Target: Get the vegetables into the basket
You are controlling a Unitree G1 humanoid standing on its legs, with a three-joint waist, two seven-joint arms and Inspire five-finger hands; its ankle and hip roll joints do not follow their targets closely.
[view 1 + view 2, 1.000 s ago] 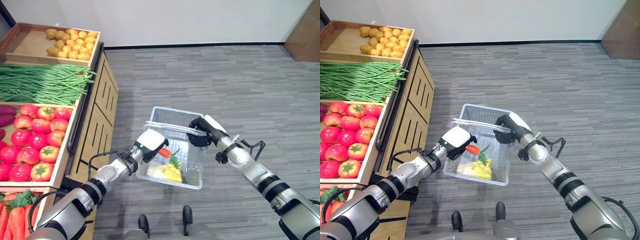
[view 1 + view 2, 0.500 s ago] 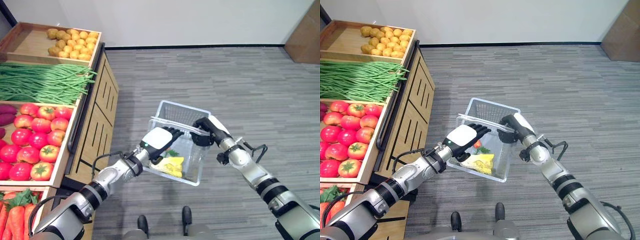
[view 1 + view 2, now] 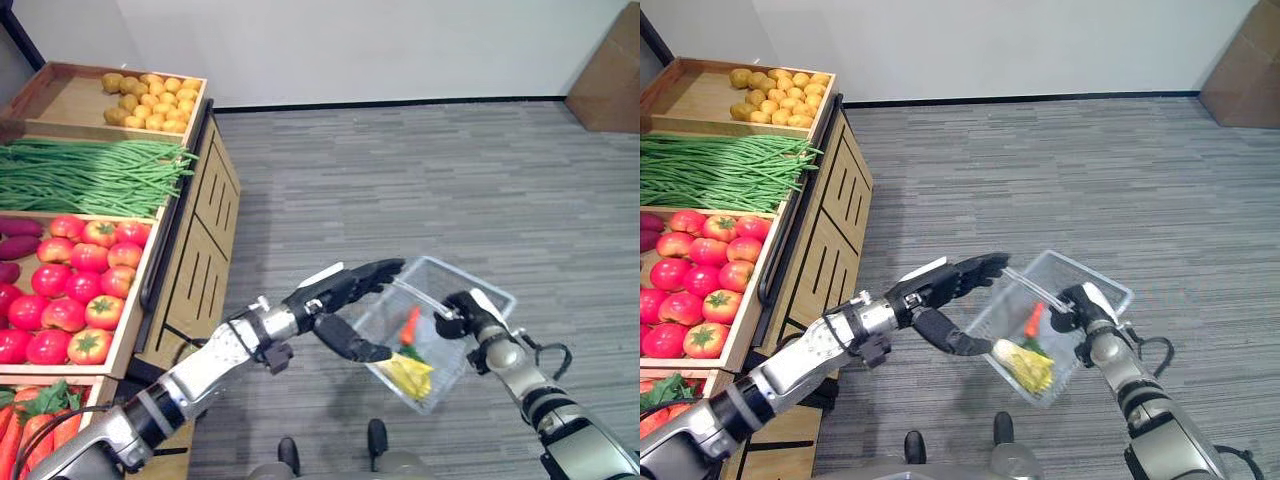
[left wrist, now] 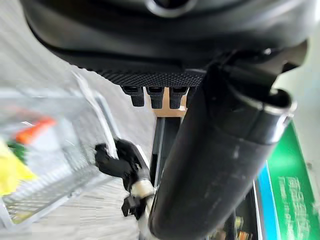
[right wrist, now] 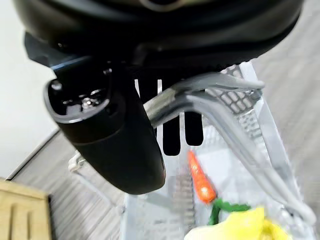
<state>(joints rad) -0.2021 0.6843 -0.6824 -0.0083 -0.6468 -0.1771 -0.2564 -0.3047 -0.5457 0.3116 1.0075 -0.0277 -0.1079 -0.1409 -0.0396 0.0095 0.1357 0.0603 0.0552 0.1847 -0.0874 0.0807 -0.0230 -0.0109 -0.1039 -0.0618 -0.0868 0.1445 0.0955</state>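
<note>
A grey plastic basket (image 3: 478,280) hangs tilted above the floor, its handle (image 5: 200,95) gripped by my right hand (image 3: 462,306), whose fingers curl round it. Inside the basket lie an orange carrot (image 3: 410,325) with green leaves and a yellow vegetable (image 3: 408,376) at the low end. My left hand (image 3: 330,303) is open and empty, fingers straight and thumb spread, just left of the basket and apart from it. The left wrist view looks past its fingers to the basket (image 4: 50,170) and the right hand (image 4: 117,160).
A wooden produce stand (image 3: 195,230) fills the left side, holding potatoes (image 3: 150,95), green beans (image 3: 90,175), tomatoes (image 3: 70,300), purple roots (image 3: 15,230) and carrots (image 3: 20,450). Grey floor stretches to the right. A brown box (image 3: 610,70) stands at the far right.
The left hand let the carrot go into the basket, opened and drew back. The right hand swung the basket rightwards and lower, now tilted. The camera has shifted slightly.
</note>
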